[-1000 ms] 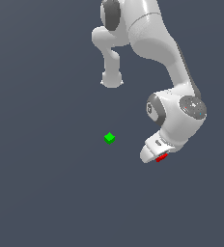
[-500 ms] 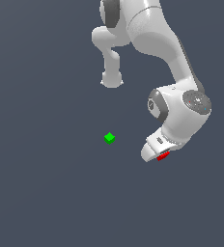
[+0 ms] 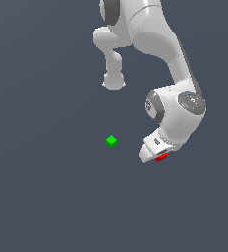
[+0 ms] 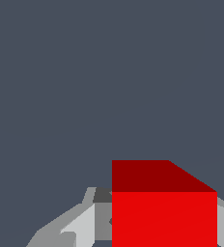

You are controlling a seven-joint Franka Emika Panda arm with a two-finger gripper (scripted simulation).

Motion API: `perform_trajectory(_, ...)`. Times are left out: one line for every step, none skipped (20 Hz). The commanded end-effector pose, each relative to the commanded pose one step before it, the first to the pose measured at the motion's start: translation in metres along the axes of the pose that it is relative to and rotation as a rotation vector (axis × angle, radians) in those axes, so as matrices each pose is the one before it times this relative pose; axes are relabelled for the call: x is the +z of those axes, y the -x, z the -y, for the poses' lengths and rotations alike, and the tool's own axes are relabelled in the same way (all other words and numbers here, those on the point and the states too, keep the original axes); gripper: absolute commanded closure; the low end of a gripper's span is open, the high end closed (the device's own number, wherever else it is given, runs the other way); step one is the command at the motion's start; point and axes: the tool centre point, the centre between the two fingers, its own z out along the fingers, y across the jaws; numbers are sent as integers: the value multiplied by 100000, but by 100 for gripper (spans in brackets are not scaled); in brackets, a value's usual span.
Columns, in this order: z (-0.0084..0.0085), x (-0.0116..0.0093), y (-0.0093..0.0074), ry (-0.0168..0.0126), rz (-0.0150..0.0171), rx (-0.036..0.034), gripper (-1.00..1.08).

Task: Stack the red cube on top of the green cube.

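Observation:
The red cube [image 3: 161, 157] shows just under the white hand on the exterior view's right. My gripper [image 3: 156, 156] is shut on it. In the wrist view the red cube [image 4: 164, 212] fills the space between the grey fingers [image 4: 85, 226], which press against its sides. The green cube [image 3: 111, 141] sits alone on the dark floor, to the exterior view's left of the gripper and apart from it. The green cube is out of the wrist view.
The white arm's base and upper links [image 3: 135, 29] stand at the back, above the green cube in the exterior view. The floor [image 3: 47, 197] is plain dark grey-blue with no other objects in sight.
The hand and the red cube have shifted together slightly up and to the exterior view's left, towards the green cube. The green cube has not moved.

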Motion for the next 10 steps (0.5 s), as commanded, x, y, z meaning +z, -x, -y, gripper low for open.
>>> perform_trajectory(-542,175,799,29,-68,53,108)
perform_trajectory(-249,106,400,0,0,0,108)
perform_trajectory(-274,117,438,0,0,0,108)
perform_trajectory(-299,128,478,0,0,0,108)
perform_trajectory(-372,149,528,-5,14,67,108)
perform_trajectory(-355,151,565,0,0,0,108)
perform_trajectory(-386,164,613,0,0,0,108)
perform_trajectory(-414,176,655,0,0,0,108)
perform_trajectory(-428,182,676,0,0,0,108)
perform_trajectory(-442,187,695,0,0,0,108)
